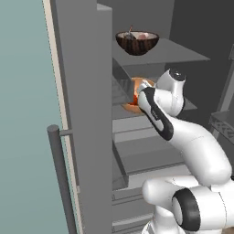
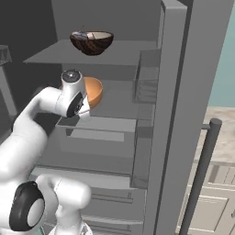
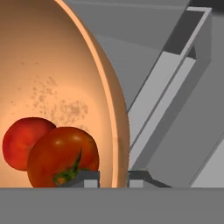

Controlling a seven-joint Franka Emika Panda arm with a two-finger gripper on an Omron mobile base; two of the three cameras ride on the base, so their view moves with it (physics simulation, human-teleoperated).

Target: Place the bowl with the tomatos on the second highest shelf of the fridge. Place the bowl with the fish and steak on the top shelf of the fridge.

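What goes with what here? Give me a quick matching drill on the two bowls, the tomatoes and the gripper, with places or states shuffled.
Things:
1. dark bowl
2. orange bowl
3. tomatoes
4. gripper

Places or states:
A. inside the orange bowl
B. fingers astride the orange bowl's rim
C. on the top shelf
D. at the second shelf, on the gripper

Pairs: 1-C, 2-D, 3-A, 4-B

orange bowl (image 1: 135,93) mostly hidden behind arm; dark bowl (image 1: 137,42) contents unclear.

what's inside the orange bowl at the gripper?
Two red tomatoes lie inside the orange bowl, the nearer one showing a green stem. The gripper straddles the bowl's rim, one finger inside, one outside. The bowl's bottom below the tomatoes is hidden.
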